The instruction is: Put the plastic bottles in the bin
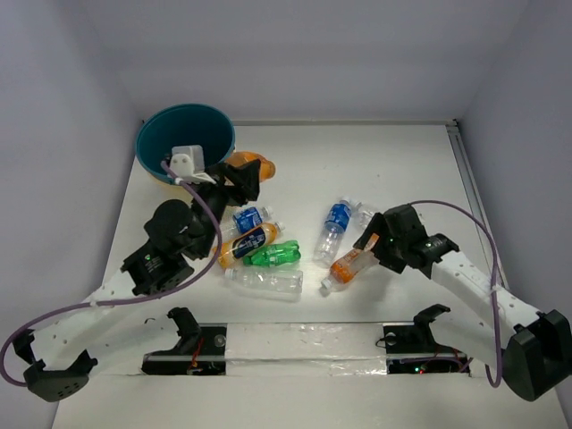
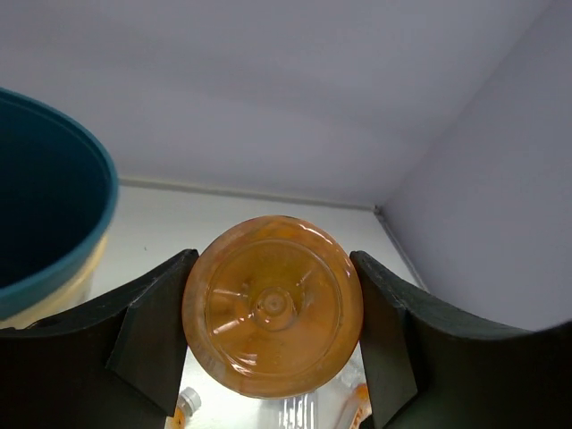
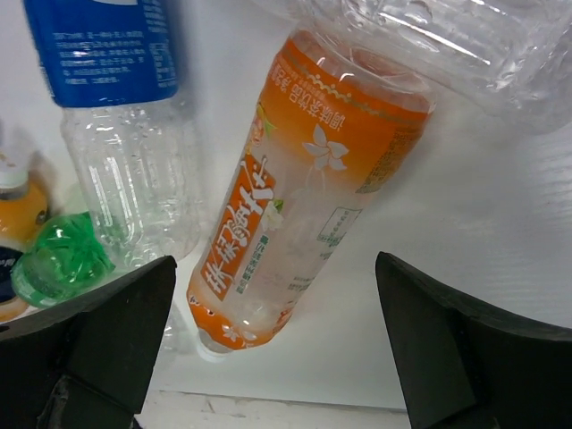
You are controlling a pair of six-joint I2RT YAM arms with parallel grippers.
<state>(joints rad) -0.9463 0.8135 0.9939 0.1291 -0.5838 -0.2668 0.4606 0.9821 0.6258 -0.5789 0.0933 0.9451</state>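
Note:
My left gripper point(image 1: 239, 179) is shut on an orange bottle point(image 1: 251, 165) and holds it in the air just right of the teal bin point(image 1: 185, 134). The left wrist view shows the bottle's round base point(image 2: 273, 306) between the fingers, with the bin's rim point(image 2: 85, 170) at the left. My right gripper point(image 1: 368, 243) is open over an orange-labelled bottle point(image 1: 350, 264) lying on the table; it lies between the open fingers in the right wrist view point(image 3: 308, 197). Blue-labelled point(image 1: 335, 223), green point(image 1: 274, 255), orange point(image 1: 246, 243) and clear point(image 1: 265, 281) bottles lie mid-table.
A small blue-labelled bottle point(image 1: 247, 219) lies under the left arm. A clear crinkled bottle point(image 3: 465, 45) touches the orange-labelled one at its far end. The white booth walls enclose the table on three sides. A taped strip point(image 1: 304, 340) runs along the near edge.

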